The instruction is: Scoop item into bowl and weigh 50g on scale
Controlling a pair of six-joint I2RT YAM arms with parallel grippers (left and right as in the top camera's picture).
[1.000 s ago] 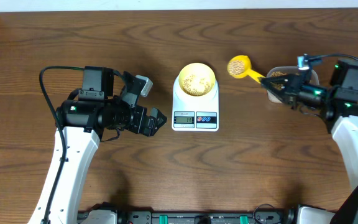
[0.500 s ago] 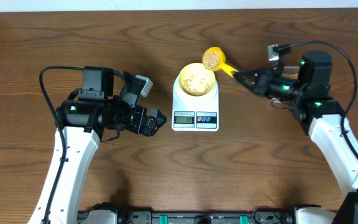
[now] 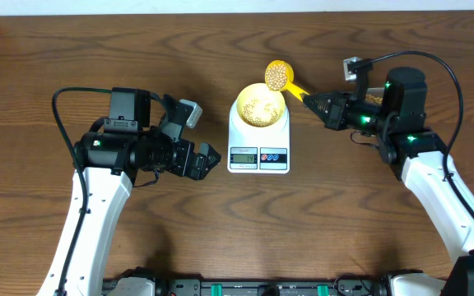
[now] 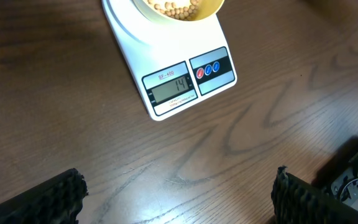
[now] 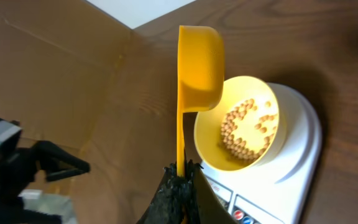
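Brown wood-grain desk seen from above, with a white kitchen scale at its middle. A pale yellow bowl sits on the scale and holds a shallow layer of small tan beans. The scale's display reads 14, so the weighing looks well short of its target.

The right hand is clamped on the handle of a bright yellow scoop. The scoop is heaped with beans and hangs at the bowl's far rim, partly beyond it. The left hand sits just left of the scale with its fingers spread wide, holding nothing. A tub behind the right arm is mostly hidden; it may hold more beans.

The scoop is not centred over the bowl, so tipping it here could send beans over the back rim onto the desk. Emptying the whole load at once could overshoot the target. If the scoop pressed on the bowl, the reading would be false.
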